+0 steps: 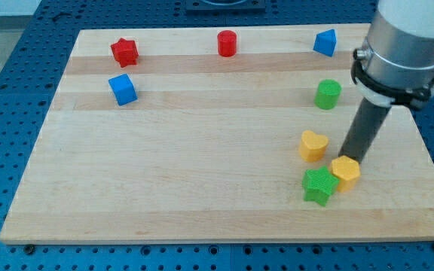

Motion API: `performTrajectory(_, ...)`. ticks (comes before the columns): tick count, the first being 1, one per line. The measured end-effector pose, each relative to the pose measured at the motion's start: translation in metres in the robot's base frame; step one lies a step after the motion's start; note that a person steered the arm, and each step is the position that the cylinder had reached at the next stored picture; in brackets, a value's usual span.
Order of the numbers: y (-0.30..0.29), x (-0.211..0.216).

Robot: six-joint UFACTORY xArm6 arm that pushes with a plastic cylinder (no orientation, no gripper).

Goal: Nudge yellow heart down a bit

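The yellow heart (313, 144) lies on the wooden board (202, 173) at the view's right of centre. My tip (349, 157) is just to the heart's right and slightly below it, a small gap apart. The tip touches or nearly touches the top of a yellow hexagon block (346, 172). A green star (319, 185) sits right below the heart, against the hexagon's left side.
A green cylinder (327, 94) stands above the heart. A blue block (325, 42), a red cylinder (227, 43) and a red star (125, 51) lie along the view's top. A blue cube (123, 89) is at the upper left. The board's right edge is near the tip.
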State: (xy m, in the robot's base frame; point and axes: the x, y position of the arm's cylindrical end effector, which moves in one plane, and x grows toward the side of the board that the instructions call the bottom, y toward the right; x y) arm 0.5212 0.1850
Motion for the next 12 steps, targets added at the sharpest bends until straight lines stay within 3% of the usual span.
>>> performTrajectory(2, 0.059, 0.026)
performTrajectory(7, 0.057, -0.006)
performTrajectory(9, -0.019, -0.017)
performTrajectory(10, -0.023, -0.047)
performTrajectory(12, -0.060, -0.048)
